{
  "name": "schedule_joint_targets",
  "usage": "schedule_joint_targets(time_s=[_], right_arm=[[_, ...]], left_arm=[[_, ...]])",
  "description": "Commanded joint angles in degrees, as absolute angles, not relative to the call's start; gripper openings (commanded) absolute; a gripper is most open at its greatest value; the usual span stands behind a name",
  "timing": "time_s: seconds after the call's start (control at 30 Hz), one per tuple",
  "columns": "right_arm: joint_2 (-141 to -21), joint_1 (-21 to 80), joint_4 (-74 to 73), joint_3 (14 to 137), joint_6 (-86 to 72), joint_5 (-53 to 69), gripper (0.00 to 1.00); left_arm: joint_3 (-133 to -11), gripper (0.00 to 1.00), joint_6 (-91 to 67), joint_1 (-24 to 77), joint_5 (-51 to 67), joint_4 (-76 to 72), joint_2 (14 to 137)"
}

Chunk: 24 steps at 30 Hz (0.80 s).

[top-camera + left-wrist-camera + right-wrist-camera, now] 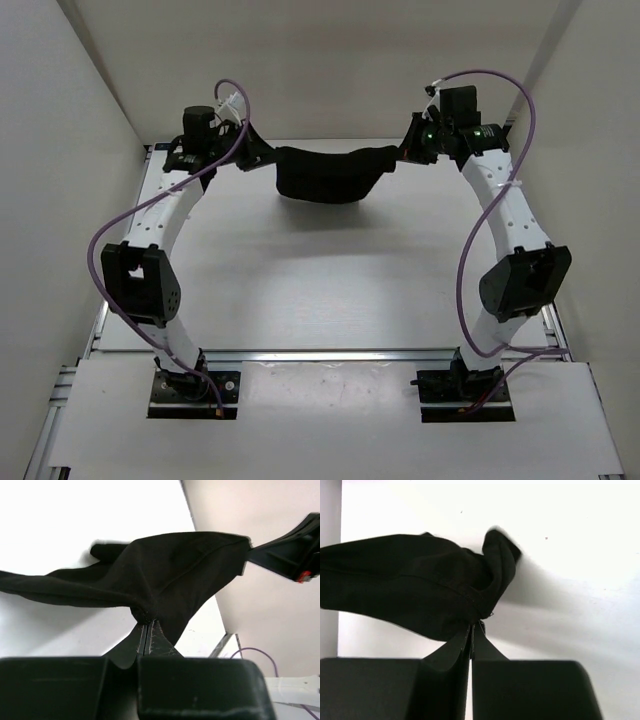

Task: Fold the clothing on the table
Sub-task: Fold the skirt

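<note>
Across the near table (320, 290) to its far end, the left gripper (145, 623) and right gripper (472, 626) were each pressed together on one end of the black clothing (330, 172). It sagged between them, apparently lifted. This looked like the spreading step. Next, both arms would need to lower it flat together.

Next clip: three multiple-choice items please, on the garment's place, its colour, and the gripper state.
1. Where is the clothing? A at the near edge; B strung between both grippers at the far end of the table; C on the floor.
2. Its colour? A black; B red; C white.
3. The left gripper and right gripper are: A both open; B one open; C both shut on the clothing.
Key: B, the top view shows it spanning them; A, it is black in every view; C, the wrist views show closed tips pinching fabric.
</note>
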<state>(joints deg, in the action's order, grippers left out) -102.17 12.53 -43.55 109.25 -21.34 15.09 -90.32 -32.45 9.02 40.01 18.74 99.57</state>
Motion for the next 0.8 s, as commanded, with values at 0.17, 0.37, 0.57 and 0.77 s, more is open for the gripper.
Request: schedule_joint_targets(time_s=[0.17,0.37,0.57,0.77], right_arm=[[-84.2,15.4,-38.9,93.3,-17.9,8.7,0.00],[-60.3,24.6,-28.2,70.9,-19.2,4.2,0.00],[-51.1,17.5,-27.9,66.4,-22.6,12.5,0.00],[-60.3,7.3,-25.1,65.5,-25.7,22.1,0.00]], left_arm=[[-76.9,0.00,-47.6,4.8,59.5,-2.5,86.2],[-59.0,0.00,-99.0,2.3,65.7,-71.9,76.8],[-58.3,0.00,-93.3,3.2,68.7,-61.9,70.6],[-51.0,0.00,-74.1,1.2,63.5,-29.9,71.9]])
